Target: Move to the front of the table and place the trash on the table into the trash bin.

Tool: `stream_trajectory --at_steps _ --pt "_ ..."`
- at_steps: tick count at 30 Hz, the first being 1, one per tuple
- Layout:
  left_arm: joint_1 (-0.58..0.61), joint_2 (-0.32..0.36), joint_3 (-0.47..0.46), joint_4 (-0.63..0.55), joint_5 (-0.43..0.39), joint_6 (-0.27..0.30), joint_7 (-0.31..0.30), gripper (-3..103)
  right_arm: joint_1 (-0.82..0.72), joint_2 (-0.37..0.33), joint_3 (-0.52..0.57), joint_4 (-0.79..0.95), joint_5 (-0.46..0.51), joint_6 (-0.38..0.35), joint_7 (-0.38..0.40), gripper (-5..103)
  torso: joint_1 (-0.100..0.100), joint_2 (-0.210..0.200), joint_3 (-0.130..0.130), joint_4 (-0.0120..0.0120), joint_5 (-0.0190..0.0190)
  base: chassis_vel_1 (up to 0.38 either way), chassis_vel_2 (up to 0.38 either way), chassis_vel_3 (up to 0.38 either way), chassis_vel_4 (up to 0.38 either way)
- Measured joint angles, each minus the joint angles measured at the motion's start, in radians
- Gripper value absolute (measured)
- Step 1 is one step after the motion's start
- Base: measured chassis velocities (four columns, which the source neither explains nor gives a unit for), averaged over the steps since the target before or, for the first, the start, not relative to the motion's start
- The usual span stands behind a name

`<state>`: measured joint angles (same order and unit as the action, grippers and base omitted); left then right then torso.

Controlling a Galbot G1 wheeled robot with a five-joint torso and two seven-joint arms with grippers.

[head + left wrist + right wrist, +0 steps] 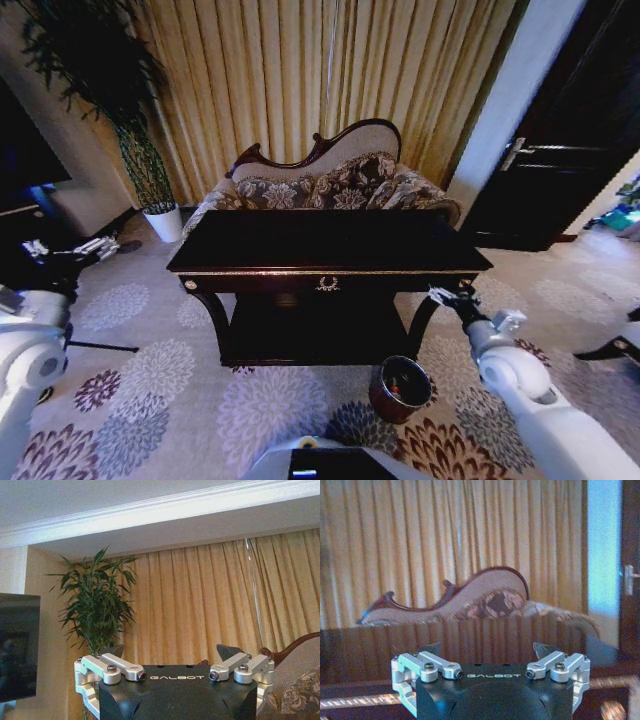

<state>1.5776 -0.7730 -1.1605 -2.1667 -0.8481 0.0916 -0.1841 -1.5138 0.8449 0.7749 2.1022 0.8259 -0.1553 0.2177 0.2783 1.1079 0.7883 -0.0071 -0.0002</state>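
The dark glossy table [330, 242] with a gold ornament stands straight ahead, and its top [370, 650] reflects the curtain in the right wrist view. The reddish-brown trash bin [384, 404] stands on the carpet by the table's front right leg. A small red and pale bit of trash [397, 384] lies inside it. My right gripper [438, 295] [487, 650] hovers open and empty at the table's front right corner, above the bin. My left gripper [98, 246] [172, 652] is held open and empty, well left of the table, facing the plant.
A patterned sofa [330, 180] stands right behind the table, before gold curtains. A tall plant in a white pot [165, 222] and a black screen [17, 645] are at the left, a dark door [560, 150] at the right. Flowered carpet [260, 400] lies open before the table.
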Motion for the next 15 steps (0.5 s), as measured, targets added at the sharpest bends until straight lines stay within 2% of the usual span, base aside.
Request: stream_trajectory --at_steps 7,15 --pt "0.011 -0.008 -0.01 -0.019 -0.01 0.001 0.001 100 -0.017 -0.028 0.044 0.067 0.021 -0.045 0.022 100 0.0 0.0 0.0 0.0 0.0001 0.0 0.0 0.0 0.0" --pt "0.012 -0.011 -0.008 -0.019 -0.007 0.003 0.008 100 -0.046 -0.017 0.068 0.082 0.02 -0.07 0.023 100 0.0 0.0 0.0 -0.0001 0.0002 0.0 0.0 0.0 0.0"
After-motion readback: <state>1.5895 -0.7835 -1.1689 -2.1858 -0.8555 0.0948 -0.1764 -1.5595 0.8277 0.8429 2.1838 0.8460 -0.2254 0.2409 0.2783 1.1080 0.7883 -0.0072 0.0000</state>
